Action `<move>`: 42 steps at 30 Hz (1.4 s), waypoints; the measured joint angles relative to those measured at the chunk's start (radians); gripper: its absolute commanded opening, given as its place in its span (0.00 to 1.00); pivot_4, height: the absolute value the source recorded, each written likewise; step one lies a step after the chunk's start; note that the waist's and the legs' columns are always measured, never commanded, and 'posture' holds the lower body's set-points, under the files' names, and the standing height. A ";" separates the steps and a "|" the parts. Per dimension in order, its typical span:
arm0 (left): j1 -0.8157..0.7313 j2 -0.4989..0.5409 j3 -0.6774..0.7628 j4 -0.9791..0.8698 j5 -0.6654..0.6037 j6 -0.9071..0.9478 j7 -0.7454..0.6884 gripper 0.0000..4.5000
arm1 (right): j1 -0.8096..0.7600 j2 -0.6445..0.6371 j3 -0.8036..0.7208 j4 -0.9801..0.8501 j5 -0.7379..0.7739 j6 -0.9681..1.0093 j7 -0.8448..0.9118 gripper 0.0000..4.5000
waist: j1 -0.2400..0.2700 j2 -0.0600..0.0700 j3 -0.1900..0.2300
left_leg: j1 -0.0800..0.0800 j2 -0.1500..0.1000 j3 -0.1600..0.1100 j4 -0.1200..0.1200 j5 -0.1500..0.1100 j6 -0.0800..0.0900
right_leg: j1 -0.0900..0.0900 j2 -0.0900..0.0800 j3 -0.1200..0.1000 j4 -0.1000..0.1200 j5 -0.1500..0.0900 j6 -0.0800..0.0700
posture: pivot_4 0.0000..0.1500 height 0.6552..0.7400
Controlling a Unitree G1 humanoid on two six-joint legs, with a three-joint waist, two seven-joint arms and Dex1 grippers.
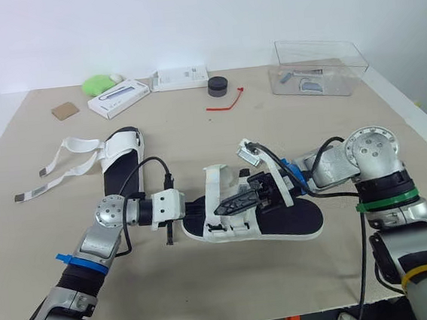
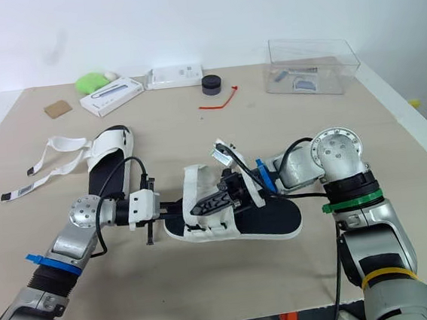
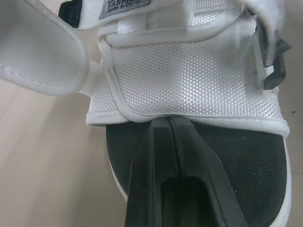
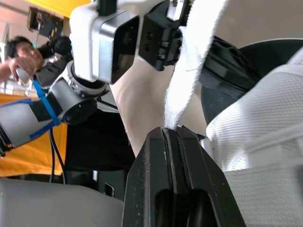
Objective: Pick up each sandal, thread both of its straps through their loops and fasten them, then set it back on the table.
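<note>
My right gripper is pinched shut on the white strap. My left gripper, closed, noses the upper of the sandal lying between them. An off-line pull could slip the strap free. The second sandal lies beyond the left gripper.

Bright, even diffuse light; soft faint shadow under sandal on table

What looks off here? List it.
The far sandal lies with both straps unthreaded, splayed loose beside it. On the near sandal, a strap stands unfastened, pinched in the right gripper.
</note>
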 measured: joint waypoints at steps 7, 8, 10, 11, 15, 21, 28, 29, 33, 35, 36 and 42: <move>0.000 0.000 0.000 0.001 0.001 -0.004 0.000 0.00 | 0.000 0.000 0.019 0.017 0.025 -0.004 -0.022 0.01 | 0.000 0.000 0.000 | 0.000 0.000 0.000 0.000 0.000 0.000 | 0.000 0.000 0.000 0.000 0.000 0.000 | 1.00 1.00; 0.000 0.000 0.000 0.001 0.001 -0.005 0.000 0.00 | 0.001 0.000 0.020 0.017 0.024 -0.005 -0.021 0.01 | 0.000 0.000 0.000 | 0.000 0.000 0.000 0.000 0.000 0.000 | 0.000 0.000 0.000 0.000 0.000 0.000 | 1.00 1.00; 0.000 0.000 0.000 0.001 0.001 -0.006 0.000 0.00 | 0.001 0.000 0.022 0.017 0.012 -0.007 -0.019 0.01 | 0.000 0.000 0.000 | 0.000 0.000 0.000 0.000 0.000 0.000 | 0.000 0.000 0.000 0.000 0.000 0.000 | 1.00 1.00; 0.000 0.000 0.000 0.001 0.001 -0.006 0.000 0.00 | 0.001 0.000 0.022 0.017 0.007 -0.008 -0.018 0.01 | 0.000 0.000 0.000 | 0.000 0.000 0.000 0.000 0.000 0.000 | 0.000 0.000 0.000 0.000 0.000 0.000 | 1.00 1.00; 0.000 0.000 0.000 0.002 0.002 -0.008 0.000 0.00 | 0.001 0.000 0.022 -0.003 -0.073 -0.012 0.003 0.01 | 0.000 0.000 0.000 | 0.000 0.000 0.000 0.000 0.000 0.000 | 0.000 0.000 0.000 0.000 0.000 0.001 | 1.00 1.00; 0.000 0.000 0.000 0.003 0.002 -0.010 0.002 0.00 | 0.007 -0.021 0.072 -0.152 -0.310 -0.067 0.122 0.01 | 0.000 0.000 0.000 | 0.000 0.000 0.000 0.000 0.000 0.000 | 0.000 0.000 0.000 0.000 -0.002 0.004 | 1.00 1.00; 0.000 0.000 -0.001 0.010 0.002 -0.021 0.003 0.00 | 0.014 -0.032 0.089 -0.247 -0.457 -0.091 0.278 0.01 | 0.000 0.000 0.000 | 0.000 0.000 -0.001 0.000 0.000 0.000 | 0.000 0.000 0.000 0.000 -0.002 0.004 | 1.00 1.00; 0.000 0.000 -0.001 0.010 0.002 -0.022 0.003 0.00 | 0.015 -0.035 0.089 -0.269 -0.468 -0.090 0.297 0.01 | 0.000 0.000 0.000 | 0.000 0.000 -0.001 0.000 0.000 0.000 | 0.000 0.000 0.000 0.000 -0.002 0.004 | 1.00 1.00; 0.000 -0.001 -0.001 0.013 0.002 -0.027 0.004 0.00 | 0.019 -0.035 0.089 -0.317 -0.493 -0.083 0.356 0.01 | 0.001 0.000 0.000 | 0.000 0.000 -0.001 0.000 0.000 0.000 | 0.000 0.000 0.000 0.000 -0.002 0.003 | 1.00 1.00; 0.000 -0.001 -0.002 0.016 0.002 -0.029 0.005 0.00 | 0.020 -0.040 0.093 -0.347 -0.522 -0.084 0.385 0.01 | 0.000 0.000 0.000 | 0.000 0.000 -0.001 0.000 0.000 0.000 | 0.000 0.000 -0.001 0.000 -0.002 0.003 | 1.00 1.00; 0.000 -0.001 -0.002 0.016 0.002 -0.030 0.005 0.00 | 0.021 -0.042 0.095 -0.353 -0.530 -0.085 0.392 0.01 | 0.001 0.000 0.000 | 0.000 0.000 -0.001 0.000 0.000 0.000 | 0.000 0.000 -0.001 0.000 -0.002 0.003 | 1.00 1.00; 0.000 -0.003 -0.003 0.017 0.002 -0.031 0.010 0.00 | 0.043 -0.055 0.127 -0.405 -0.624 -0.117 0.442 0.01 | 0.001 0.000 0.000 | 0.000 0.000 -0.001 0.000 0.000 0.000 | 0.000 0.000 -0.001 0.000 -0.002 0.003 | 1.00 1.00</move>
